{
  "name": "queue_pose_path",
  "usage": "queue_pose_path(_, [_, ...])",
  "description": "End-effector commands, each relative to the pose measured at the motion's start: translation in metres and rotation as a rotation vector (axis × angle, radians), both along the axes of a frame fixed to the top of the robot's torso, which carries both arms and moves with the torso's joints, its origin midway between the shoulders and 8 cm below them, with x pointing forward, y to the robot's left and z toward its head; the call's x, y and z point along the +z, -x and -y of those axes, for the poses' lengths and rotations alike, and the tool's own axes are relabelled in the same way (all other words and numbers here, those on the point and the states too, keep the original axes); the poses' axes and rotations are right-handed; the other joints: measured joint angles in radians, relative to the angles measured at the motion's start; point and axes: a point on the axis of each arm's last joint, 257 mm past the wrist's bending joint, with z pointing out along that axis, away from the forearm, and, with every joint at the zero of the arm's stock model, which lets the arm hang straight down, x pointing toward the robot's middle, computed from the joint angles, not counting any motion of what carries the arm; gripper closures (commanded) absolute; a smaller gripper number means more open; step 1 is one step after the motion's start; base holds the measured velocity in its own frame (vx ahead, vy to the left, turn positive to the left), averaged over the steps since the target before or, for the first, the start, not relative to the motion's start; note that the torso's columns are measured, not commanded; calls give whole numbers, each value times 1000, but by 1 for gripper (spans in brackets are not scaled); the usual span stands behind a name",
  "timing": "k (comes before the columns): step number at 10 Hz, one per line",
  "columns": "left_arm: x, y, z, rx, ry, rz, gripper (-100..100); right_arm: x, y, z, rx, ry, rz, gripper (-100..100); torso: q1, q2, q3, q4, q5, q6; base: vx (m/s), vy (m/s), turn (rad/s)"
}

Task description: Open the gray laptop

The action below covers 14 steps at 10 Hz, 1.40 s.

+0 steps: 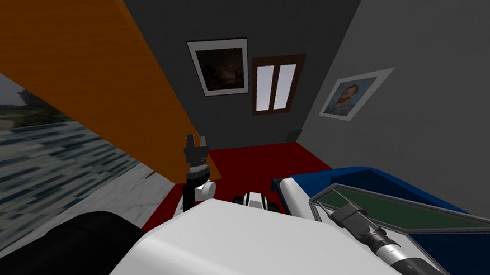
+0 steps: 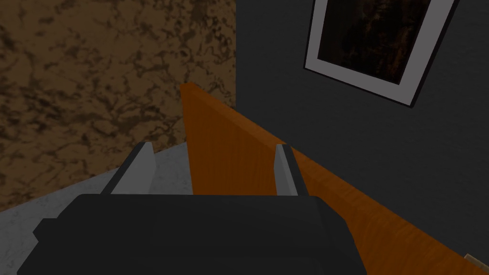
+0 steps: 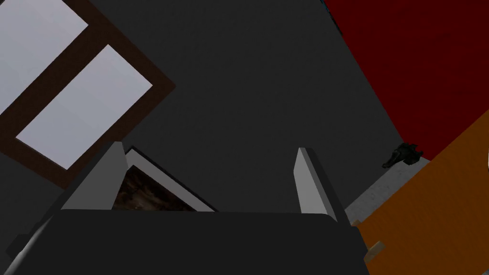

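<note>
Right gripper [image 3: 210, 149] gapes by the laptop [image 1: 391, 211]: lid [image 1: 437, 218] looks thin, stiff, light, so pinch its free edge. Left gripper [image 2: 214, 148], well away, gapes too.

At your right, a blue bed [image 1: 326, 177] with a white end stands on the red floor [image 1: 263, 162]; a gray-framed laptop [image 1: 414, 215] lies on it, dark green panel showing.

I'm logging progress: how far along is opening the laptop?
Done, it seems: the laptop has its lid raised, with the dark green screen showing. In hand: nothing. The right gripper is open by the lid and grips nothing. The left gripper is open, up by the orange panel. Left: perhaps only widening the lid, if needed.
</note>
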Motion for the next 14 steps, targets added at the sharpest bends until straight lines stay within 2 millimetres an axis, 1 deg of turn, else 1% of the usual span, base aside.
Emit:
queue_pose_path(1, [0, 0, 0, 0, 0, 0, 0, -6, -2, -16, 35, -18, -22, -100, 1, -4, -3, -1, 1, -1, -5, 6, -1])
queue_pose_path(3, [0, 0, 0, 0, 0, 0, 0, -15, 2, -20, 52, -17, -58, -100, 1, -5, -4, -2, 1, -1, 7, 5, 1])
queue_pose_path(4, [0, 0, 0, 0, 0, 0, 0, 1, -26, -31, 81, -36, 20, -100, 0, -4, -3, -1, 0, -1, -79, -9, 94])
queue_pose_path(6, [0, 0, 0, 0, 0, 0, 0, 14, -39, -41, 122, -15, 76, -100, -2, 3, 2, 1, 0, 0, -96, -23, 42])
queue_pose_path(7, [0, 0, 0, 0, 0, 0, 0, 12, -41, -44, 115, -29, 74, -100, 0, 0, 0, 0, 0, 0, -26, -5, -14])
queue_pose_path(10, [0, 0, 0, 0, 0, 0, 0, -7, -33, -53, 137, -35, 1, -100, 1, -5, -4, -2, 1, -1, 8, 1, 1])
queue_pose_path(11, [0, 0, 0, 0, 0, 0, 0, 13, -62, -56, 148, -39, 80, -100, 0, -4, -3, -1, 1, -1, -80, -10, 105])
queue_pose_path(13, [0, 0, 0, 0, 0, 0, 0, 20, -73, -62, 159, -25, 110, -100, -1, 4, 2, 1, 0, 0, -91, -19, 36])
queue_pose_path(14, [0, 0, 0, 0, 0, 0, 0, 16, -72, -67, 169, -23, 105, -100, 0, 0, 0, 0, 0, 0, -26, -6, -15])
